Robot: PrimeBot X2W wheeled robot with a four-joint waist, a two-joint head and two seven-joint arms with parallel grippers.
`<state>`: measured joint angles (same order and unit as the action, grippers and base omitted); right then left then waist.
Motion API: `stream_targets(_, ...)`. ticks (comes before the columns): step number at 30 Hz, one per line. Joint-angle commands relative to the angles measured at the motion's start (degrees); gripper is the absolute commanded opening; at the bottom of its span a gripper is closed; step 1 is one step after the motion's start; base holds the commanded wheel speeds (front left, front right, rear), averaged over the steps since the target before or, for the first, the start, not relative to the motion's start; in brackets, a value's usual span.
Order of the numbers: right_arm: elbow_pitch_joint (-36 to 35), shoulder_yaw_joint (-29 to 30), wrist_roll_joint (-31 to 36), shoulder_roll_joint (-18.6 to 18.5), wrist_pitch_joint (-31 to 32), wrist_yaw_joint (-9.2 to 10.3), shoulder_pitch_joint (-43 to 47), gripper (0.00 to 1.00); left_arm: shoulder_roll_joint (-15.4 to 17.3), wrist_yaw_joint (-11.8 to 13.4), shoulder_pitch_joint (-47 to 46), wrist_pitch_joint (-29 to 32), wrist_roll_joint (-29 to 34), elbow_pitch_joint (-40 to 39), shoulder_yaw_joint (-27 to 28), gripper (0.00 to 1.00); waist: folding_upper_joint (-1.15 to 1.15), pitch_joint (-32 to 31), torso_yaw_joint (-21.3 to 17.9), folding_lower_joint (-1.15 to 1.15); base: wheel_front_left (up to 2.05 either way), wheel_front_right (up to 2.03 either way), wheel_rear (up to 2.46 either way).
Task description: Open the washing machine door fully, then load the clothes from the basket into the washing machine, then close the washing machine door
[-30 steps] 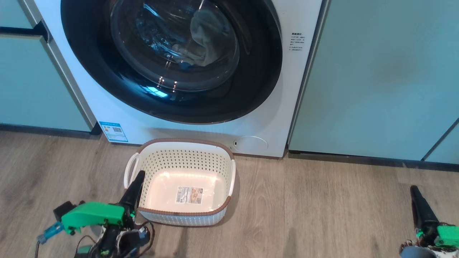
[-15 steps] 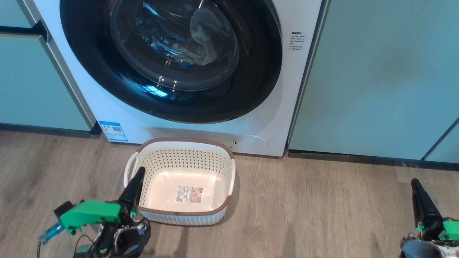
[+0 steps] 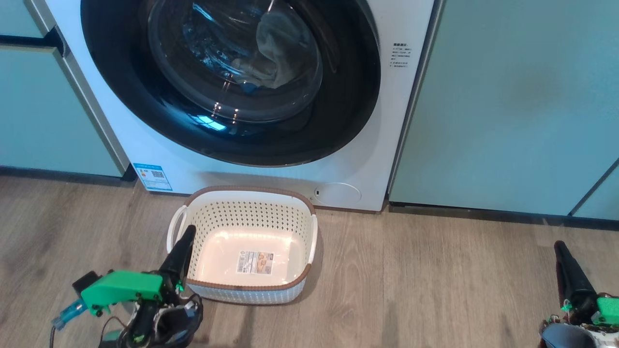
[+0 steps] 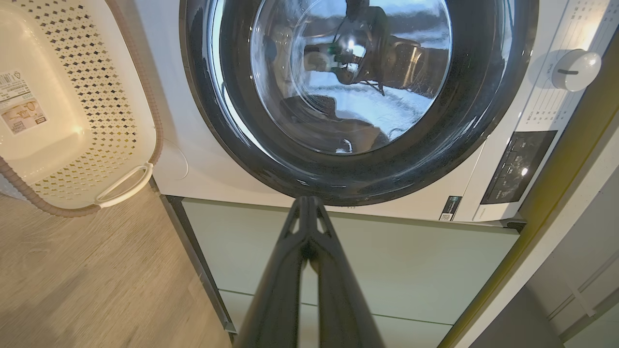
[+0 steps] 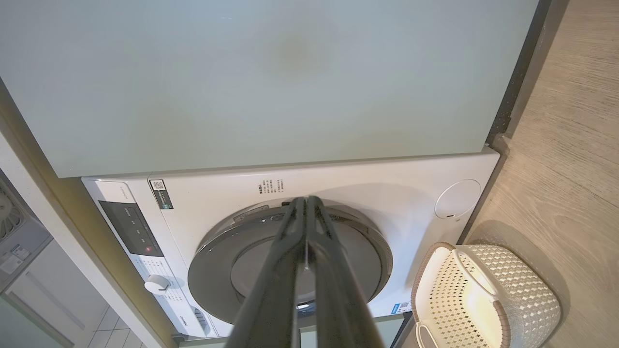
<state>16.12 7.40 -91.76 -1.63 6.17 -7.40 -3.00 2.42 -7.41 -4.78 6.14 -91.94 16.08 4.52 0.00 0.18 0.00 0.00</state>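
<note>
Basket (image 3: 246,215) of cream plastic stands on the grey-brown wooden floor (image 3: 411,280), near the robot and just before the machine; its label lies on the bare bottom. At its near left corner the left pincer (image 3: 187,231) points up with its fingers pressed together; whether it touches the rim I cannot tell. Well apart, at the near right, the right pincer (image 3: 559,246) hangs over the floor, also with fingers together. Farther, the white washing machine (image 3: 372,154) stands between pale teal cabinets (image 3: 508,96), with a blue sticker (image 3: 154,177) at its lower left and a round service flap (image 3: 337,193) at its lower right. The washing machine door (image 3: 348,96) is shut, and behind its glass the clothes (image 3: 275,48) lie in the drum.
</note>
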Motion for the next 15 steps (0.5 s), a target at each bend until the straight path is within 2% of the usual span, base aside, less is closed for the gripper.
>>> stream_targets(1,-2.1,-0.9,-0.4,-1.2,0.3,-0.09,-3.2,0.0,0.5,-0.1,-1.4,0.4,-0.2,-2.0,2.0,0.0,0.0,0.0,0.0,0.0,0.0,0.0,0.0)
stream_targets(15,-2.1,-0.9,-0.4,-1.2,0.3,-0.09,-3.2,0.0,0.5,-0.1,-1.4,0.4,-0.2,-2.0,2.0,0.0,0.0,0.0,0.0,0.0,0.0,0.0,0.0)
